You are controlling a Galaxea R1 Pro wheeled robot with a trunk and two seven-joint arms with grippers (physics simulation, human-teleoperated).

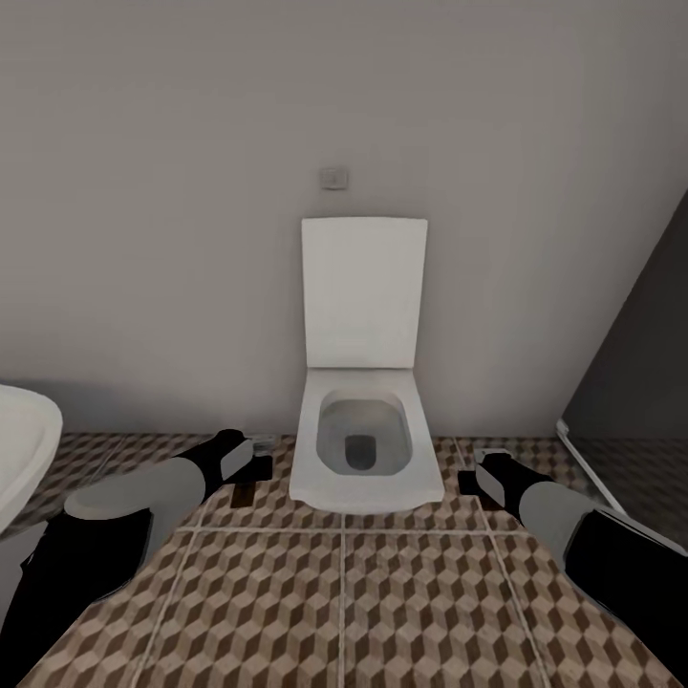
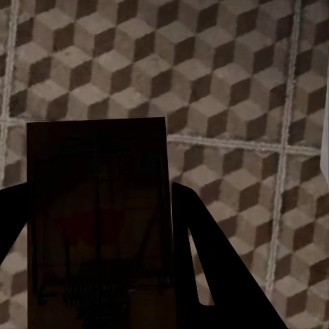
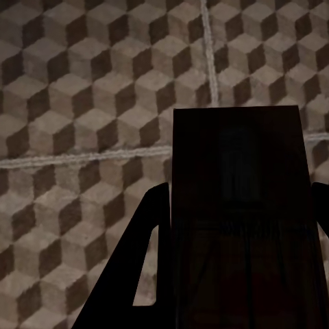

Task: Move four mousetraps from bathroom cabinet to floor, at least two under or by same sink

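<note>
1. We face a white wall-hung toilet (image 1: 365,449) with its square lid raised against a plain grey wall (image 1: 172,191); a small grey flush plate (image 1: 333,178) sits above the lid.

2. Under us spreads the bathroom floor of large square tiles printed with brown, beige and white cubes (image 1: 344,612), crossed by pale grout lines.

3. Our left gripper (image 1: 256,457) reaches forward just left of the toilet bowl. In the left wrist view its black fingers (image 2: 219,274) pinch a small flat dark-brown wooden mousetrap (image 2: 97,212), held above the tiles.

4. Our right gripper (image 1: 475,478) reaches forward just right of the bowl. In the right wrist view its fingers (image 3: 137,274) clamp a second flat brown mousetrap (image 3: 240,205), likewise above the floor.

5. At the left edge of the head view we see the rounded rim of a white washbasin. A dark grey panel with a pale lower edge (image 1: 631,382) stands at the right.

6. We judge the step in hand to be carrying two traps towards a placing spot.

7. The next move calls for bending down right here and lowering both arms close to the tiles before letting go, so the traps land flat.
</note>
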